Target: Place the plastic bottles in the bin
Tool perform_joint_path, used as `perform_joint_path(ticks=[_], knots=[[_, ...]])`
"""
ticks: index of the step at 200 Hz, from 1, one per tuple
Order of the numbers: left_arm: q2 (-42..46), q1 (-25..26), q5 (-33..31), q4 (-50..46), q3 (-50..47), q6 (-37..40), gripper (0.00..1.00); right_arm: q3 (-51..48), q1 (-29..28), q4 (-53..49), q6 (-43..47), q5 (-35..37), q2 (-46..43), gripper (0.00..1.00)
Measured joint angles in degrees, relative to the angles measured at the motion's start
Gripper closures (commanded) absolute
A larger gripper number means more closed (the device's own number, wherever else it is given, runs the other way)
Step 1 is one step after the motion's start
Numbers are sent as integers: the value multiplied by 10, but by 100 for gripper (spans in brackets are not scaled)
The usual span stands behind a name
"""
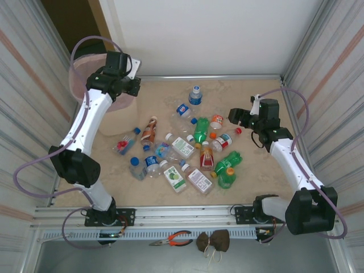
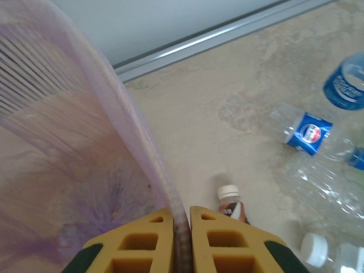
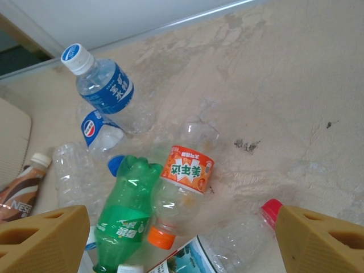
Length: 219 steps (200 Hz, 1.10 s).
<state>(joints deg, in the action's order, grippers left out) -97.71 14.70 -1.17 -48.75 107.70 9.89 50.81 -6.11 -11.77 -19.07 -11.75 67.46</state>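
Observation:
Several plastic bottles (image 1: 193, 153) lie scattered across the middle of the beige table. The bin (image 1: 116, 114), pink mesh above a cream body, stands at the back left. My left gripper (image 1: 132, 85) is at the bin's right rim. In the left wrist view the left gripper (image 2: 181, 213) is shut on the pink rim of the bin (image 2: 142, 136), with a brown bottle (image 2: 232, 205) on the table just beyond. My right gripper (image 3: 176, 219) hangs open above a green bottle (image 3: 125, 210) and an orange-labelled bottle (image 3: 185, 182), holding nothing.
Metal-framed walls enclose the table on three sides. An upright blue-labelled bottle (image 1: 195, 95) stands at the back centre. Pliers (image 1: 173, 239) and a dark bundle (image 1: 213, 242) lie on the front ledge. Bare table surface (image 1: 250, 165) shows at the right front.

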Motion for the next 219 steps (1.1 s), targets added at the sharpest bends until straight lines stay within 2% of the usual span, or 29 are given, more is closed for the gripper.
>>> perform_joint_path(ticks=[22,52,109,147,176,219], knots=[[-8,-3,36,-27,23,16,86,0,0,1,0,0,0,16],[-22,-4,62,-51,54,24,76,0,0,1,0,0,0,16],[-22,-7,76,-69,100,30,67,0,0,1,0,0,0,16],[-8,-10,81,-87,105,29,65,1,0,-4,0,0,0,16],[20,-10,90,-107,92,21,62,7,0,-16,0,0,-3,16],[121,-10,90,-133,14,-7,60,11,0,-30,0,0,-21,15]])
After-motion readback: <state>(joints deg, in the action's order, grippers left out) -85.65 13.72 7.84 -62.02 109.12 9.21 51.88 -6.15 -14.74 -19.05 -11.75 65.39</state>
